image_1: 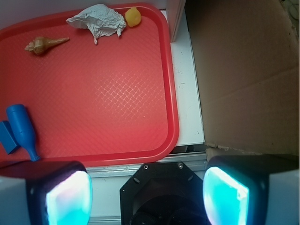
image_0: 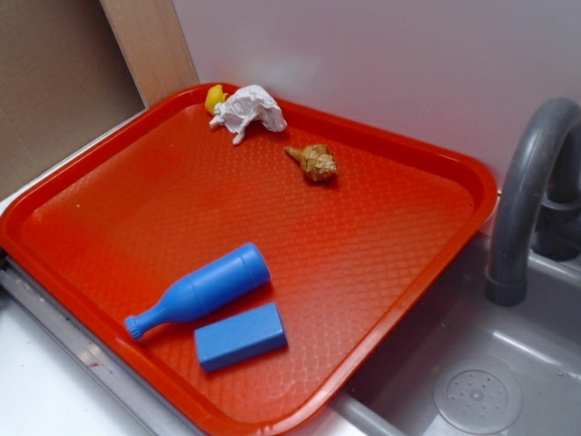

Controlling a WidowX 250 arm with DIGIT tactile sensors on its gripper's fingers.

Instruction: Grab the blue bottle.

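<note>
While lying flat on its side, the blue bottle (image_0: 201, 290) runs diagonally, neck toward the near-left rim of the red tray (image_0: 381, 263), just beside a blue rectangular block (image_0: 241, 337). A shell (image_0: 313, 162), crumpled white paper (image_0: 247, 111) and a yellow toy (image_0: 215, 97) occupy the far end. A grey sink (image_0: 472, 381) and faucet (image_0: 522, 191) adjoin. The gripper (image_1: 149, 194) hangs outside the tray edge, jaws spread wide, holding nothing.

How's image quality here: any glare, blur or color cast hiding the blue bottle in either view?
Exterior: soft focus, broad glare on the tray, but the blue bottle is clear with a short shadow. Wrist: the gripper pads glow cyan and blurry up close; the bottle sits sharp at the left edge, partly cropped blue block beside it.
</note>
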